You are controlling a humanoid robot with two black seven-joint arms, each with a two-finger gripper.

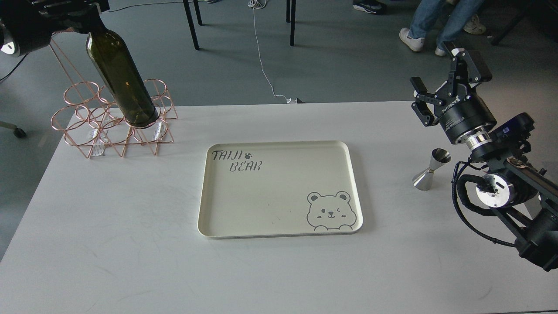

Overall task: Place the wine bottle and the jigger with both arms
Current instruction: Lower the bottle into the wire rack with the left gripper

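Note:
The wine bottle [120,76] is dark olive green and tilted, its base low over a ring of the copper wire rack [93,126] at the table's far left. Its neck is hidden in my left gripper [72,15], which is at the top left corner and shut on it. The jigger [431,170] is silver and hourglass shaped, standing upright on the table at the right. My right gripper [442,85] is open and empty, above and behind the jigger and apart from it.
A cream tray [279,231] with a bear drawing and "TAIJI BEAR" lettering lies at the table's middle. The white table's [130,253] far edge runs just behind the rack. Chair legs, a cable and a person's feet are on the floor beyond.

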